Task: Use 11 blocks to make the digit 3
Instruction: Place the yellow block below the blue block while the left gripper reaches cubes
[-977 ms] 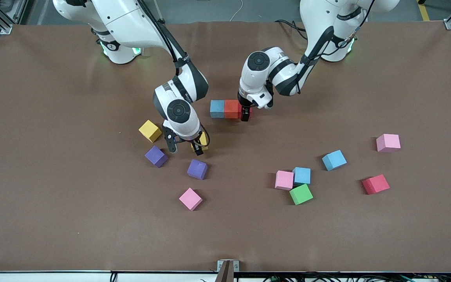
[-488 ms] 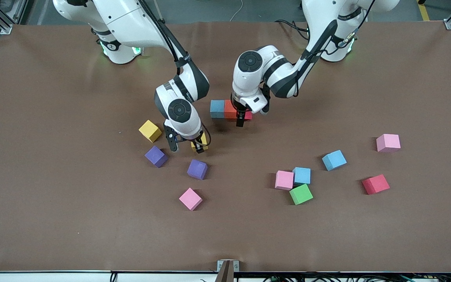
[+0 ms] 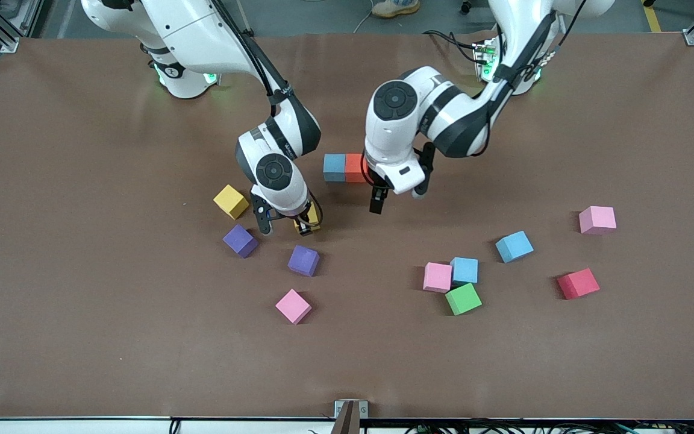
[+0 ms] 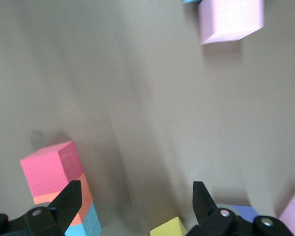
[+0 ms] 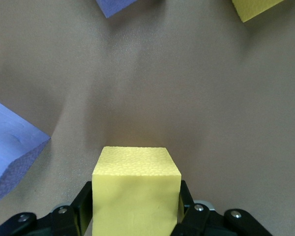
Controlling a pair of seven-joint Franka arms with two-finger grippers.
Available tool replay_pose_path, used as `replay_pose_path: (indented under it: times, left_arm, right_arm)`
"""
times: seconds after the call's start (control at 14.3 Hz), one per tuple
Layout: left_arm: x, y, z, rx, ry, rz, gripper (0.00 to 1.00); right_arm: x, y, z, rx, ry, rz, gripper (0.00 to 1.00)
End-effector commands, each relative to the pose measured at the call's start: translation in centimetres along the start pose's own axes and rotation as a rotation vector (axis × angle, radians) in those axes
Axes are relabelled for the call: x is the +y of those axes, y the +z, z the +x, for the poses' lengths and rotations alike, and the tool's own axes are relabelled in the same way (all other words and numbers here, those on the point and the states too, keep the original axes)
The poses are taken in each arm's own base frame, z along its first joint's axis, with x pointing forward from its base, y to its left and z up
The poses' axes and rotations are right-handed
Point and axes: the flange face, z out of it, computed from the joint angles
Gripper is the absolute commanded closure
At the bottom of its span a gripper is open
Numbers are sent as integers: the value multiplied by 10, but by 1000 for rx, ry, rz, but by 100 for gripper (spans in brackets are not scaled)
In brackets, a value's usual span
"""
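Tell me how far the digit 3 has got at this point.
Barely started. Done: one row of three touching cubes, blue block, orange block and a red block mostly hidden under the left arm. In hand: the right gripper is shut on a yellow block; the left gripper is open and empty above bare table. Left: the other yellow, purple, pink, blue, green and red cubes lie scattered.

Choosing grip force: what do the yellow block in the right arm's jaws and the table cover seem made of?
Yellow block: probably soft foam, matte; its faces show a fine pebbled, porous grain and no shine. Table cover: brown matte sheet, perhaps paper or fabric; faint creases show near its edges.
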Motion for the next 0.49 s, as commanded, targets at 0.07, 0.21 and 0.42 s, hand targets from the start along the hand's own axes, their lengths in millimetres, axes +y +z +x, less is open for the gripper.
replay_pose_path:
  times: [0.07, 0.21, 0.42]
  left_arm:
    - [28, -45, 36, 34, 93, 12, 1]
    - [46, -67, 78, 45, 135, 26, 1]
    - [58, -77, 123, 52, 267, 60, 1]
  right_arm:
    - [-4, -1, 3, -12, 21, -4, 54]
    - [-4, -1, 4, -12, 21, -3, 82]
    - [-6, -7, -3, -14, -56, 14, 98]
